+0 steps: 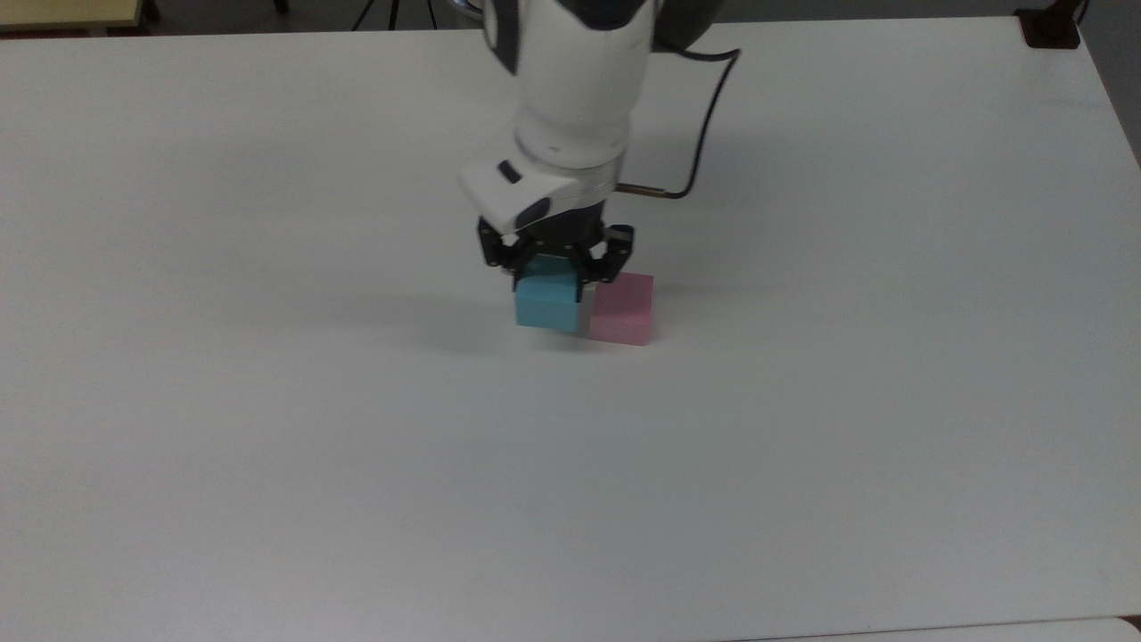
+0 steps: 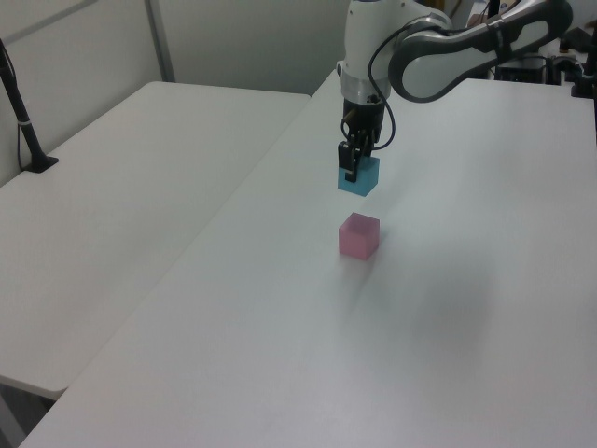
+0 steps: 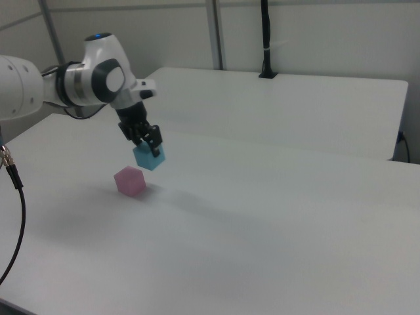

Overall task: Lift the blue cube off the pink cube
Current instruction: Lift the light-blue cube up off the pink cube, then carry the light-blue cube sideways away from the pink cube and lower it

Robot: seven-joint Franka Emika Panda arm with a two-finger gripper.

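Overhead, plain white table (image 1: 267, 446), pale walls (image 3: 315, 39).

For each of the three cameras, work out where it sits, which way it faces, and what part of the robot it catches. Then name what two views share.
Top view: high, opposite the arm's base, looking down; wrist and gripper.
Left view: raised, off one side, along the table; forearm, gripper.
Right view: lower, opposite side; elbow, gripper.
All share the lifted blue cube and the pink cube.

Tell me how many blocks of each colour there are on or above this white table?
Blue: 1, the blue cube, held up off the table in the gripper.
Pink: 1, the pink cube, sitting on the table.
Total: 2 cubes.
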